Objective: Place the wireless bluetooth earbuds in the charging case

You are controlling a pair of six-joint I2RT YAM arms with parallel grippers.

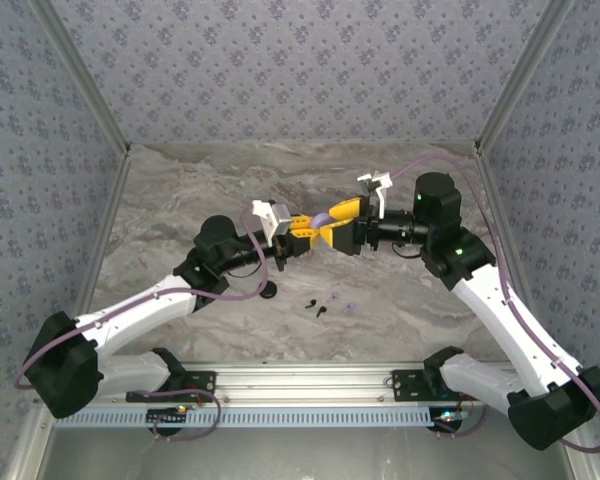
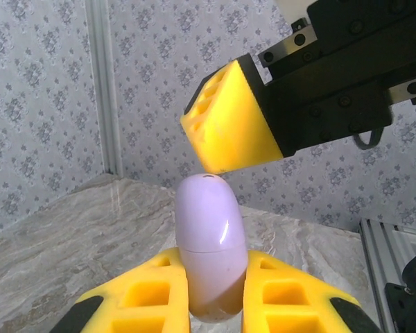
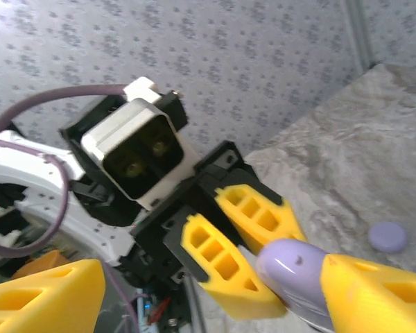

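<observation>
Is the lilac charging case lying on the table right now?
No, the lilac charging case is off the table, clamped between the yellow fingers of the left end effector.

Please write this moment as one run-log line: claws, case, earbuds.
left claw: shut on lilac case, held up | right claw: open, at case top | earbuds: lying on table

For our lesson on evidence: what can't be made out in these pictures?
- Top view: the earbuds are too small to show shape.
- Left wrist view: the left gripper hides the lower sides of the lilac case.
- Right wrist view: the right gripper and the bottom edge hide most of the lilac case.
</observation>
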